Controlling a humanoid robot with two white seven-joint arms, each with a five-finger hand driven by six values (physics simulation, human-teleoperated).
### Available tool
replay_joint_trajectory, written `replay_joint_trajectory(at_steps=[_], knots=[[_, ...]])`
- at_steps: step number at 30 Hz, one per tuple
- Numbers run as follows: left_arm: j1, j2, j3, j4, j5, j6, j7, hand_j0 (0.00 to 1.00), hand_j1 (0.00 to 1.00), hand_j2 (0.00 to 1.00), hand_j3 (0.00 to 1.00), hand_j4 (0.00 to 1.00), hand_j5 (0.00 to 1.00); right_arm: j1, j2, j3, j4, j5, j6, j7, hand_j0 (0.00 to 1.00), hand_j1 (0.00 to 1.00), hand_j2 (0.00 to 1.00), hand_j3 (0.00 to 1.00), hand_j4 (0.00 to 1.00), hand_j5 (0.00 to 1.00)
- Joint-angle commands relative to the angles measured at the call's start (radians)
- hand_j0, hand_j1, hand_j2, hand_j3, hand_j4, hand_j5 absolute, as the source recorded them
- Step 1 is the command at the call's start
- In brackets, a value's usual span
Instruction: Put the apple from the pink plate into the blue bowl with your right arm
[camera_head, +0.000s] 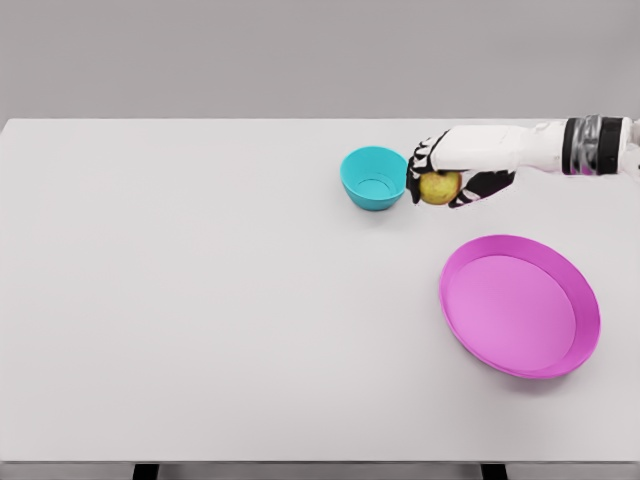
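A yellow-green apple (439, 187) is held in my right hand (443, 178), whose fingers are curled around it. The hand and its white arm come in from the right edge, above the table. The apple hangs just to the right of the blue bowl (373, 178), close to its rim and not inside it. The bowl looks empty. The pink plate (520, 305) lies at the right front of the table, below the hand, with nothing on it. My left arm does not show.
The white table (200, 300) spreads wide to the left and front of the bowl. Its front edge runs along the bottom of the picture, with two dark legs under it.
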Motion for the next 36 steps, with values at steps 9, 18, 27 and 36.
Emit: replay_joint_trajectory(at_steps=[9,18,27,36], knots=[[0.0,0.0,0.0,0.0,0.0,0.0,0.0,1.0,1.0,1.0,1.0,1.0,1.0,-0.087,0.226,0.024,0.273,0.019,0.003,0.002,0.43,0.43,0.43,0.43,0.43,0.43],[0.0,0.0,0.0,0.0,0.0,0.0,0.0,1.0,1.0,1.0,1.0,1.0,1.0,-0.135,0.383,0.023,0.514,0.105,0.003,0.002,0.43,0.43,0.43,0.43,0.43,0.43],[0.0,0.0,0.0,0.0,0.0,0.0,0.0,1.0,1.0,1.0,1.0,1.0,1.0,-0.138,0.38,0.02,0.526,0.108,0.003,0.002,0.65,0.65,0.65,0.65,0.65,0.65],[0.0,0.0,0.0,0.0,0.0,0.0,0.0,1.0,1.0,1.0,1.0,1.0,1.0,-0.137,0.38,0.018,0.518,0.129,0.003,0.002,0.94,0.94,0.94,0.94,0.94,0.94]])
